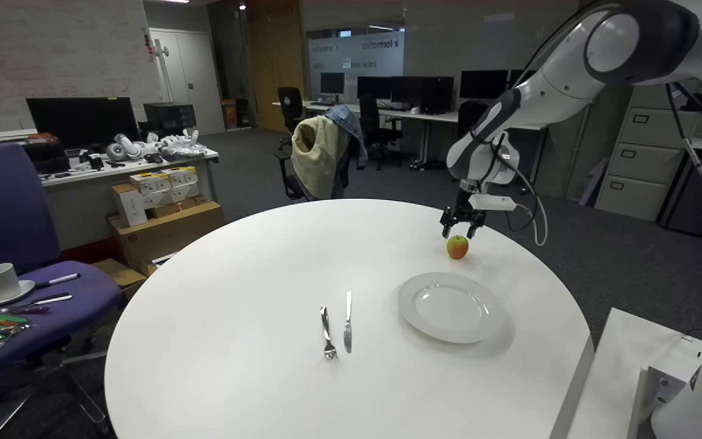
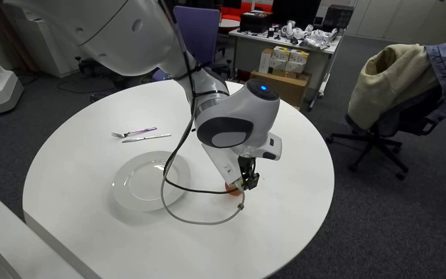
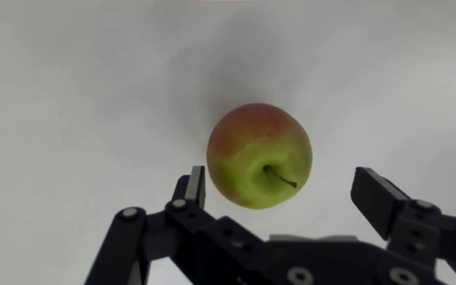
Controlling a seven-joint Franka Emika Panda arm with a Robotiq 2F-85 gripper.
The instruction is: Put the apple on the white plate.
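The apple [image 1: 457, 247], yellow-green with a reddish-orange blush, sits on the round white table. In an exterior view it is mostly hidden behind the wrist and a cable, with a reddish part [image 2: 234, 191] showing. In the wrist view the apple [image 3: 257, 154] is stem up. My gripper [image 1: 459, 231] is open and empty just above it. In the wrist view the fingertips [image 3: 280, 169] are wide apart; the apple appears between them, nearer the left finger, with no clear contact. The glossy white plate [image 1: 445, 310] lies bare on the table near the apple, also in an exterior view [image 2: 143, 185].
A fork [image 1: 328, 341] and a knife [image 1: 348, 323] lie on the round table [image 1: 223, 292] beside the plate. Cables [image 2: 203, 222] hang in a loop from the arm near the apple and plate. A purple chair [image 1: 83, 286] at the side holds a white cup [image 1: 0, 280] on a saucer.
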